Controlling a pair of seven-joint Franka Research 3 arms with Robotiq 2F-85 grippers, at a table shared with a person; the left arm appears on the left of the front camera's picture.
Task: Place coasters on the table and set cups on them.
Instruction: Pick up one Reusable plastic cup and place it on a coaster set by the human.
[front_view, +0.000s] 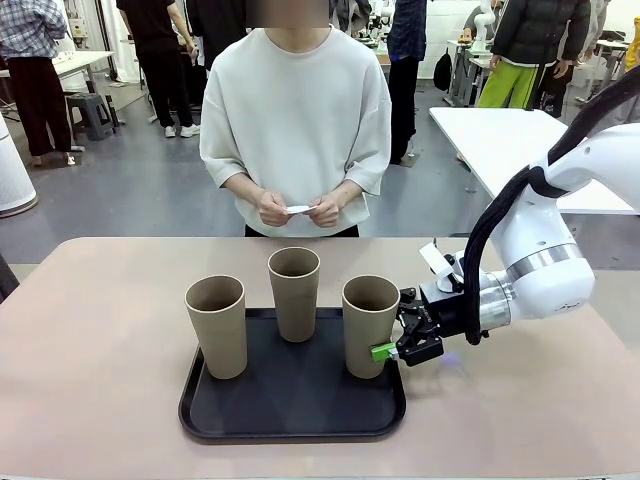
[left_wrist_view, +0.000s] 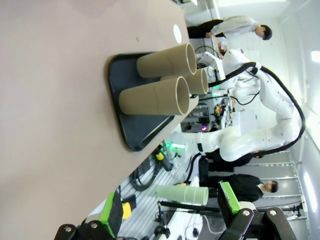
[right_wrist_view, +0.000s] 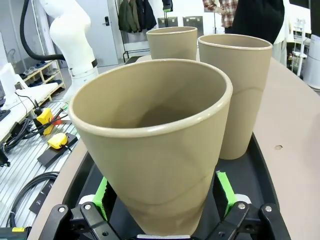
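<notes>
Three tan cups stand upright on a black tray (front_view: 290, 425): left (front_view: 216, 325), back middle (front_view: 294, 292) and right (front_view: 368, 320). My right gripper (front_view: 380, 345) is low at the right cup's side. In the right wrist view this cup (right_wrist_view: 155, 145) sits between the green pads (right_wrist_view: 225, 187), jaws wide and not clamped. The other two cups (right_wrist_view: 240, 95) (right_wrist_view: 172, 42) stand behind it. The person at the far side holds a white coaster (front_view: 298, 209) in both hands. My left gripper (left_wrist_view: 170, 207) hangs open and empty off the table's side, facing the cups (left_wrist_view: 155, 97).
The beige table (front_view: 100, 330) is bare to the left of the tray; a round white coaster lies beyond the tray, toward the table's right end. A white table (front_view: 500, 140) stands at the back right. Cables and gear lie on the floor beside the table (right_wrist_view: 45, 135).
</notes>
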